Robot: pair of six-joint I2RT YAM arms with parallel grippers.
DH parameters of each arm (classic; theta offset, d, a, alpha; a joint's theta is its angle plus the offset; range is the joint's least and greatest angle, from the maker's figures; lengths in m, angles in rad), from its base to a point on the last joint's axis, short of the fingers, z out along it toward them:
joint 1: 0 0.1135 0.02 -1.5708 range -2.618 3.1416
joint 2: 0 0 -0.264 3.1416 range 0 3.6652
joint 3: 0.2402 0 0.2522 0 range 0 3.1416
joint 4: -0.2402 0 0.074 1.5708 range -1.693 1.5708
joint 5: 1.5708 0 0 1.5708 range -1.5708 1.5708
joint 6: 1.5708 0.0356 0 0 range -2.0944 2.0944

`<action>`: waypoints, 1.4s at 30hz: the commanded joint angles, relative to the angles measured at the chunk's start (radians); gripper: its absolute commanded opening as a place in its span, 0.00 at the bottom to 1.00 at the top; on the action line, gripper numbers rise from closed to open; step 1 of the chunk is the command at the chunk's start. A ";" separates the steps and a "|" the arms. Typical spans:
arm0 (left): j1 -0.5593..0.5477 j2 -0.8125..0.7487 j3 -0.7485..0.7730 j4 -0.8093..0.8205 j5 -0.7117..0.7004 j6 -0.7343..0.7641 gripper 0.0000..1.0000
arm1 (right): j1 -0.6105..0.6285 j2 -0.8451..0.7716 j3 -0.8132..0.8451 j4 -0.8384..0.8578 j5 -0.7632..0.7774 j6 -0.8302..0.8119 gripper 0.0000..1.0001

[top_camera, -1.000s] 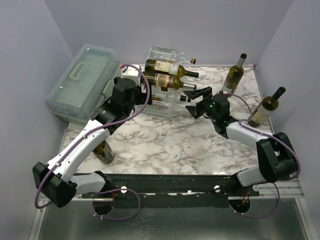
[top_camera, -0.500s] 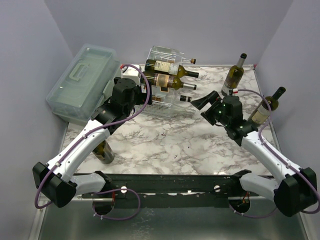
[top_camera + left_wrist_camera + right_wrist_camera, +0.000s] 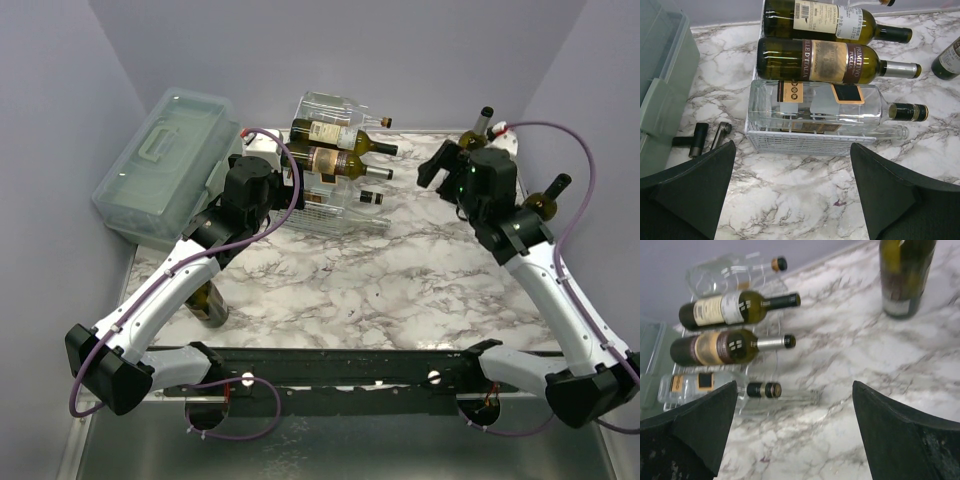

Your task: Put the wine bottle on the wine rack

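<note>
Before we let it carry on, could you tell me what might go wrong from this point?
The open right claw is close to the far upright bottle; a misjudged approach could tip it. The right arm lies right beside the second upright bottle and might knock it in a swing. The left claw hovers before the wine rack, possibly blocking the way in.

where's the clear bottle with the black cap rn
In the left wrist view the clear bottle lies on its side low on the wine rack, just below the brown-labelled dark bottle, its black-capped neck pointing right.
</note>
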 commanded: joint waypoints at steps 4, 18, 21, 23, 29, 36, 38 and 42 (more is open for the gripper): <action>-0.007 0.001 -0.005 0.016 0.011 -0.005 0.99 | 0.000 0.153 0.278 -0.118 0.249 -0.222 1.00; -0.008 0.011 -0.005 0.016 0.006 -0.003 0.99 | -0.125 0.486 0.698 -0.203 0.191 -0.317 1.00; -0.009 0.008 -0.005 0.016 0.016 -0.005 0.99 | -0.184 0.564 0.803 -0.279 0.126 -0.309 1.00; -0.008 0.010 -0.004 0.016 0.015 -0.005 0.99 | -0.218 0.608 0.859 -0.315 0.093 -0.302 1.00; -0.007 0.017 -0.003 0.016 0.016 -0.004 0.99 | -0.313 0.687 0.931 -0.346 0.055 -0.288 1.00; -0.007 0.020 -0.005 0.016 0.012 -0.003 0.99 | -0.355 0.767 0.963 -0.350 0.094 -0.319 1.00; -0.008 0.026 -0.005 0.016 0.008 -0.002 0.99 | -0.367 0.794 0.974 -0.351 0.081 -0.317 1.00; -0.008 0.035 -0.005 0.016 0.014 -0.003 0.99 | -0.376 0.859 1.033 -0.372 0.044 -0.310 0.99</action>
